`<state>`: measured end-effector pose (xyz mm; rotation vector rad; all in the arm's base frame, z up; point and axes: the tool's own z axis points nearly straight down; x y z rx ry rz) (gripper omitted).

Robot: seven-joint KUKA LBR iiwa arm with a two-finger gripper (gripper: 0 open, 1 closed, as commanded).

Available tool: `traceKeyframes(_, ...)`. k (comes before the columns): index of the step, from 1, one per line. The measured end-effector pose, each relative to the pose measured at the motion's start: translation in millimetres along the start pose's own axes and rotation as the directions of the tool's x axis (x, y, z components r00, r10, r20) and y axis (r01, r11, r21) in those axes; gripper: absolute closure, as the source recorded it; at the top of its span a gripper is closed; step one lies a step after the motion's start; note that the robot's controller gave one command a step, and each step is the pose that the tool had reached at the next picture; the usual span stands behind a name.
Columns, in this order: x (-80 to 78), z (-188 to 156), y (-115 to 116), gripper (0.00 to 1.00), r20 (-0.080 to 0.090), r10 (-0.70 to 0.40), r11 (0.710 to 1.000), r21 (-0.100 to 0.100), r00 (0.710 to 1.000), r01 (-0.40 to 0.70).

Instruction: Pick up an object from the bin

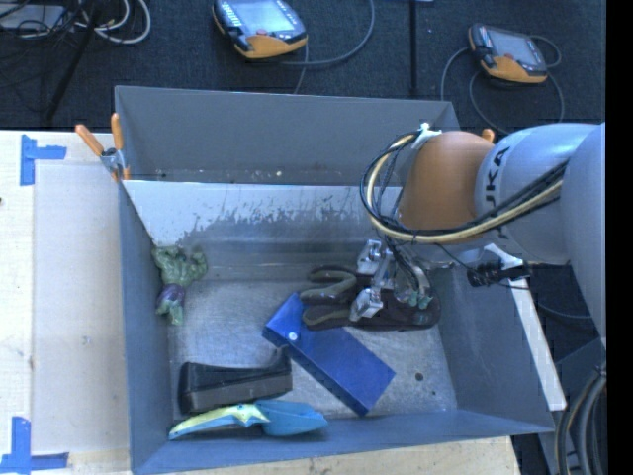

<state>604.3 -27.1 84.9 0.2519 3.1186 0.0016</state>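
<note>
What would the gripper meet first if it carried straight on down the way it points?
Probably the dark, looped tool lying right of the middle of the bin, beside the blue box; the gripper hangs over it. Depth is unclear, so contact cannot be judged.

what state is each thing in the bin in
hand: low, over the dark looped thing
dark looped thing: flat, beside the blue box
blue box: flat, lying slantwise mid-bin
black wedge: lying front left
blue-and-yellow thing: flat, along front wall
green toy: lying by the left wall

Robotics lab, teach pendants, floor cables
</note>
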Motion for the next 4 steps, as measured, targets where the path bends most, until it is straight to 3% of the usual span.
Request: traceKeyframes(4,2.2,-28.7,-0.3,1.00,-0.015,-0.002,1.000,0.002,1.000,0.002)
